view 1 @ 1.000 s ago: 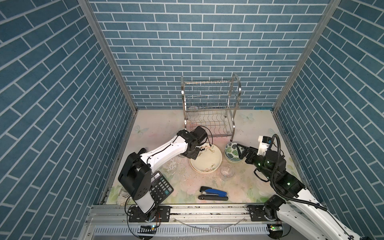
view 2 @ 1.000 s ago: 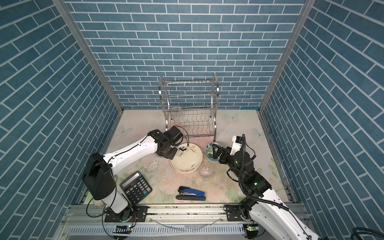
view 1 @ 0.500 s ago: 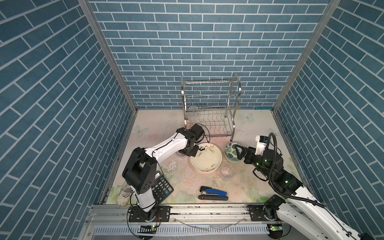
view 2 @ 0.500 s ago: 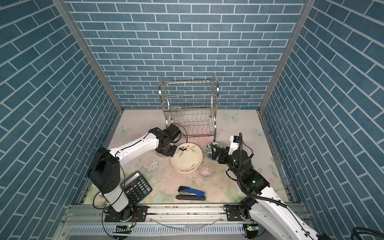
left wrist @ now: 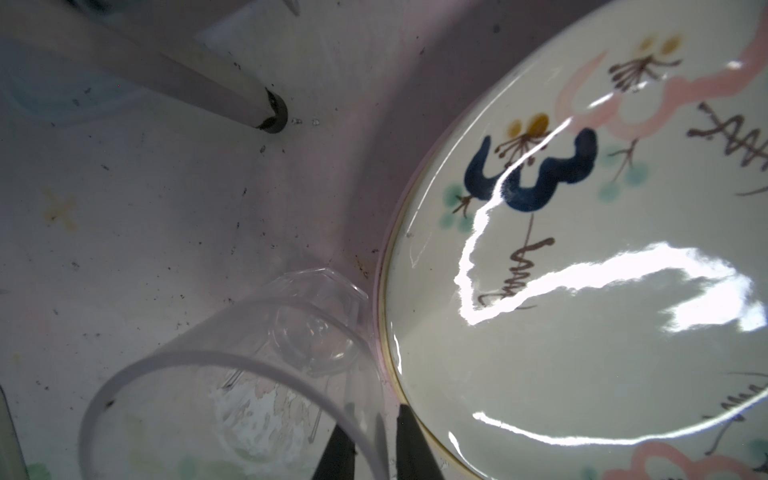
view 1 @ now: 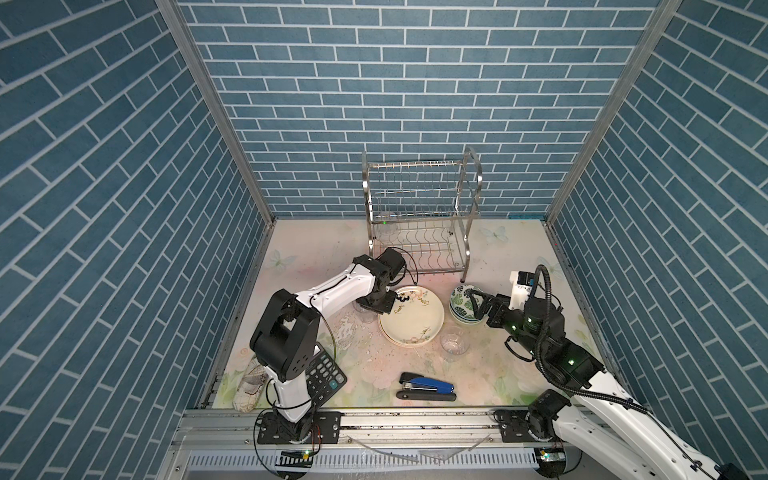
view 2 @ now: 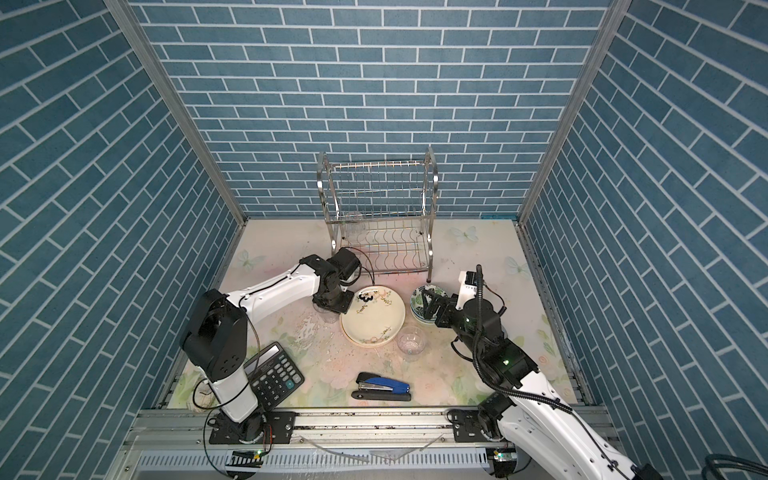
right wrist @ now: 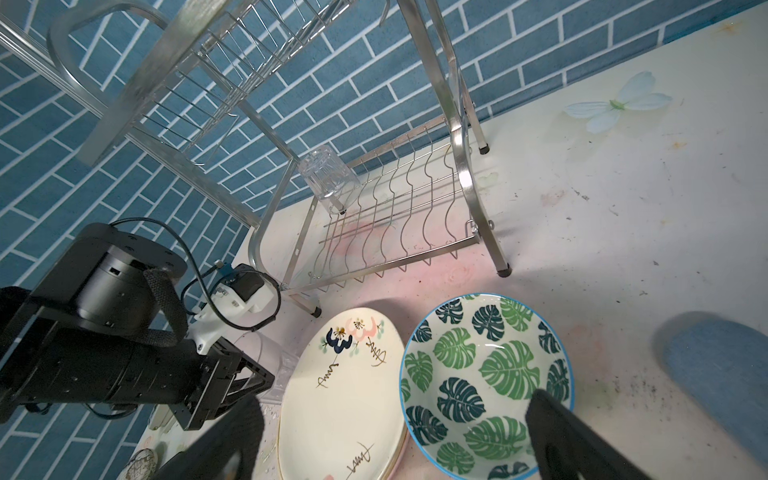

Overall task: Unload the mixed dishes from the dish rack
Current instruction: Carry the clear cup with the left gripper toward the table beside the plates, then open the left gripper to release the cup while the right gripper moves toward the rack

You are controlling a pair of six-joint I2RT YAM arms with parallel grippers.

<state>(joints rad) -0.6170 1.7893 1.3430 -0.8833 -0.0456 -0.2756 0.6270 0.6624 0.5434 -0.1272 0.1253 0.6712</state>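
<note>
The steel dish rack (view 1: 419, 220) (view 2: 376, 216) stands at the back wall; one clear tumbler (right wrist: 328, 178) stands upside down in it, at one end of its lower shelf. In front lies a stack of plates with the cream floral plate (view 1: 411, 318) (view 2: 372, 316) (left wrist: 582, 332) (right wrist: 345, 399) on top. My left gripper (view 1: 380, 307) (view 2: 338, 305) (left wrist: 372, 417) points down at a second tumbler (view 1: 365, 313) (left wrist: 249, 374) standing beside the plates; its jaws are slightly open either side of the glass wall. My right gripper (view 1: 478, 305) (right wrist: 395, 436) is wide open over the green-leaf bowl (view 1: 461, 307) (view 2: 417, 305) (right wrist: 486, 374).
A third tumbler (view 1: 454, 340) (view 2: 411, 340) stands in front of the bowls. A blue stapler (view 1: 426, 386) (view 2: 382, 388) lies near the front edge, a black calculator (view 1: 326, 374) (view 2: 274, 374) at the left arm's base. A rack leg (left wrist: 270, 112) stands close to the left gripper.
The left gripper has sunk a little to the left of the plates with the tumbler, and its jaws have parted slightly. The right arm has hardly moved.
</note>
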